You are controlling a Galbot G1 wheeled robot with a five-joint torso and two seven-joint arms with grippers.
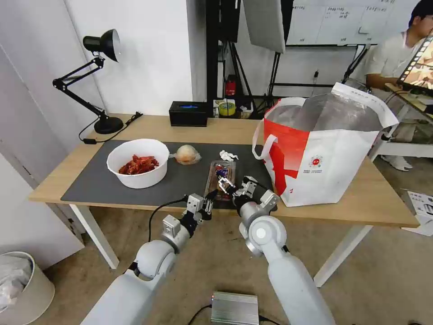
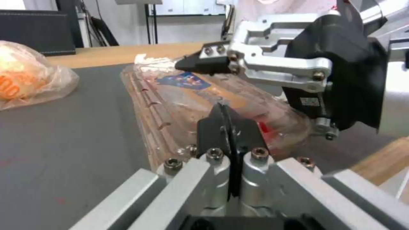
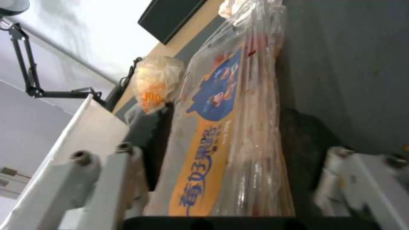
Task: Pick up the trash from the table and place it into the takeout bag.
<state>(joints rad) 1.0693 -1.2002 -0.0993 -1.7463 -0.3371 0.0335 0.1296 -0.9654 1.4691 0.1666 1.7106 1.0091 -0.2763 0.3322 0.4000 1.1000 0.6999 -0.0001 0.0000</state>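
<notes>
The trash lies on the grey mat (image 1: pixel 90 185) of the table (image 1: pixel 361 203). It is a white bowl of red shells (image 1: pixel 137 162), a plastic-wrapped tan lump (image 1: pixel 187 155), a crumpled tissue (image 1: pixel 228 156) and a clear clamshell tray (image 1: pixel 219 177). My right gripper (image 1: pixel 234 184) straddles the tray's near end. The tray (image 3: pixel 230 127) is between its two pads, which are still closing on it, and the tray rests on the mat. My left gripper (image 1: pixel 208 204) is shut and empty, its tips (image 2: pixel 228 121) against the tray's near edge (image 2: pixel 179 92). The takeout bag (image 1: pixel 324 149) stands open to the right.
A black box (image 1: pixel 188 113) and a desk lamp (image 1: pixel 97 81) stand at the table's back. Bare wood lies in front of the bag. On the floor are a white bin (image 1: pixel 18 284) at the left and a silver box (image 1: pixel 234 308) below the arms.
</notes>
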